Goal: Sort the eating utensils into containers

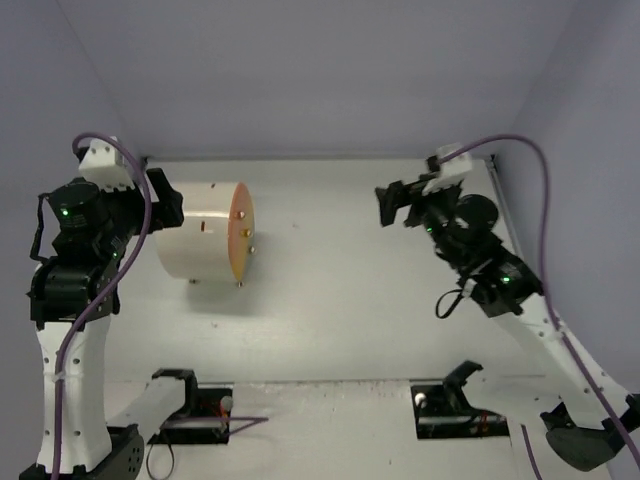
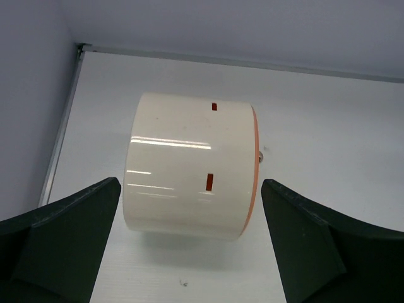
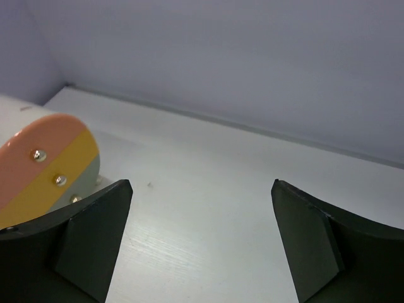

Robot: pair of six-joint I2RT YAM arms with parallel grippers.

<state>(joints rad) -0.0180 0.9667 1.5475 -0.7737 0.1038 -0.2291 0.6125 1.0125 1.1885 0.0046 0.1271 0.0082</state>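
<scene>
When you look down from the top camera, the left arm (image 1: pixel 72 270) stands tall at the left side of the white table (image 1: pixel 340 300), elbow folded high. The left gripper (image 1: pixel 165 205) is nearly level, high above the table and well short of the cream drum cabinet (image 1: pixel 200 243). That cabinet lies on its side in the left half of the table with its round orange front (image 1: pixel 241 237) facing right. The right arm (image 1: pixel 500 275) stretches up along the right edge and bends in, so the right gripper (image 1: pixel 390 205) hangs above the table pointing left toward that front, well apart from it. On the left wrist cam, the two fingers (image 2: pixel 69 227) are spread wide at the bottom corners with nothing in them. The cabinet sits beyond them, framed between, and you can see two little orange slots (image 2: pixel 209 182) in the cream shell. Right wrist cam, same deal: fingers (image 3: pixel 88 233) wide apart and holding nothing above the table. The cabinet's front pokes in at the left edge there, showing pink, yellow and pale grey bands, each with a brass knob (image 3: pixel 60 180). The bands look flush with each other, so pushed in as far as I can tell.
</scene>
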